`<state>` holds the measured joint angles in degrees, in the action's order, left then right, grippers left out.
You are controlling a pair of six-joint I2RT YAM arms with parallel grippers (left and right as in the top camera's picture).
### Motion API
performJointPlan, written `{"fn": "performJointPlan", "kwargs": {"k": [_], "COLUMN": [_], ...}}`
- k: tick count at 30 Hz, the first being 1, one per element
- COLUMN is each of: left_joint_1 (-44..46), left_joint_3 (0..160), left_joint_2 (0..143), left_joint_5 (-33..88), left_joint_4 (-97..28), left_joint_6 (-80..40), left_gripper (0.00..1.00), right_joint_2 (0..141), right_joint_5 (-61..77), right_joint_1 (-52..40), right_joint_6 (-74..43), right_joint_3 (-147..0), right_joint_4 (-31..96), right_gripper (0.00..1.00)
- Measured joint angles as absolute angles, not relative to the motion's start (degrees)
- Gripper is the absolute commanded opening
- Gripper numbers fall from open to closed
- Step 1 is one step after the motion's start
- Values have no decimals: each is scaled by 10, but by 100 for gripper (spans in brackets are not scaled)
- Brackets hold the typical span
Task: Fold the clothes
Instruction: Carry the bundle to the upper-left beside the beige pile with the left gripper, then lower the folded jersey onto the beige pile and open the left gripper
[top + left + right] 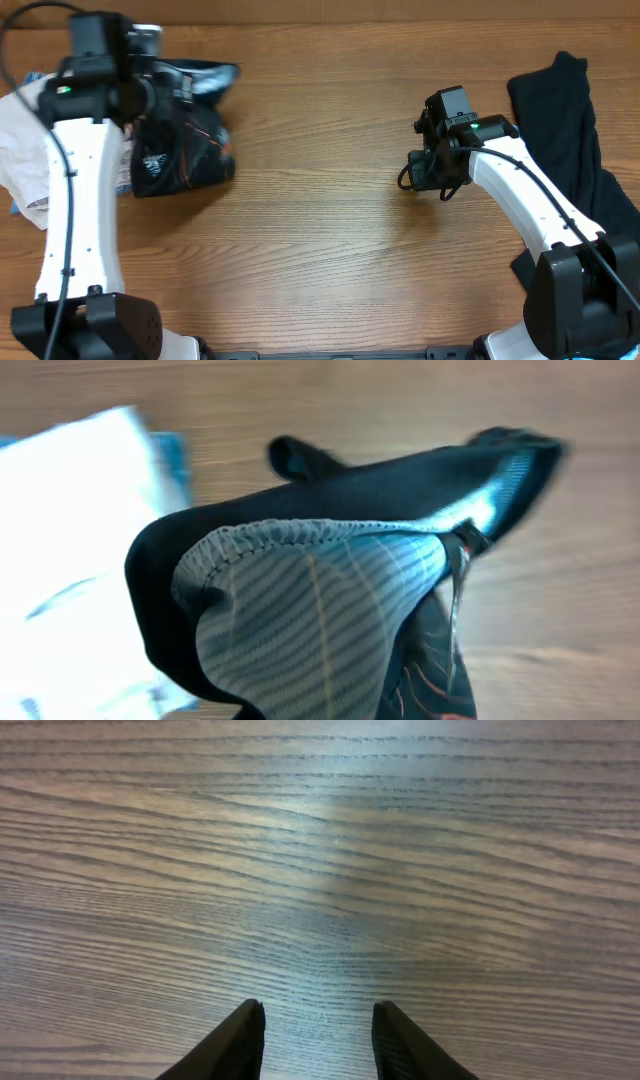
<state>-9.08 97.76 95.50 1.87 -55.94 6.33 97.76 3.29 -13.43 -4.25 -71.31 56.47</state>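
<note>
1. The table (320, 230) is bare wood grain across its middle.
2. The jersey (185, 140) hangs from my left gripper above the far left of the table, beside a white cloth (20, 150). A plain black garment (570, 130) lies along the right edge.
3. My left arm reaches straight forward, with its wrist above the jersey. My right arm bends inward to mid-table, its forearm passing over the black garment.
4. My left gripper (178, 88) is clenched on a fold of the jersey. Overhead, the wrist body hides the fingers. In the left wrist view the cloth covers them too, showing the jersey's grey ribbed inner face (320, 610) and its stitched hem raised off the wood.
5. My right gripper (320, 1012) is released. Its dark fingertips (240, 1040) stand parted over bare wood, holding nothing. Only the right wrist view shows this gap.
</note>
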Motion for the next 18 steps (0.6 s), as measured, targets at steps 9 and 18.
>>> {"fn": "performJointPlan", "kwargs": {"k": [9,18], "left_joint_1": [-197,-244], "left_joint_3": [978,978], "left_joint_2": [959,1014], "left_joint_5": [18,30], "left_joint_4": [-466,-412], "left_joint_6": [63,63], "left_gripper": [4,4], "right_joint_2": [978,978], "right_joint_5": [27,27], "right_joint_1": [-134,-134], "right_joint_6": [-43,-43], "right_joint_3": [-713,-713], "right_joint_4": [570,571], "right_gripper": [39,39]}}
